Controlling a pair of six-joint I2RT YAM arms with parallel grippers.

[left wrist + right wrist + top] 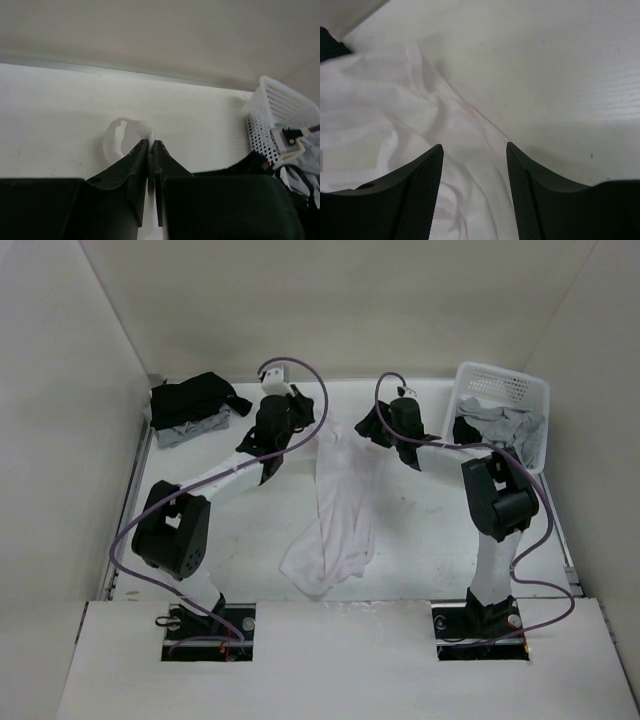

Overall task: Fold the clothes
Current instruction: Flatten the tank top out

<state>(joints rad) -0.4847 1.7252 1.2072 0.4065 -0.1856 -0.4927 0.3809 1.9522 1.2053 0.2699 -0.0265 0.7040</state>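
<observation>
Folding barely under way: white tank top (335,510) sprawls unfolded, left gripper (151,147) pinching its edge, right gripper (474,146) spread open above it (other garments (500,425) wait in the basket (505,370)).

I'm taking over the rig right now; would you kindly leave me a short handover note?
Left gripper: shut on the far edge of the white tank top.
Right gripper: open, above the same top, holding nothing.
Tank top lies bunched lengthwise mid-table, unfolded. Dark garments sit piled at the far left; more clothes wait in the basket.
Left: spread the top, fold it, then the basket's clothes.
</observation>
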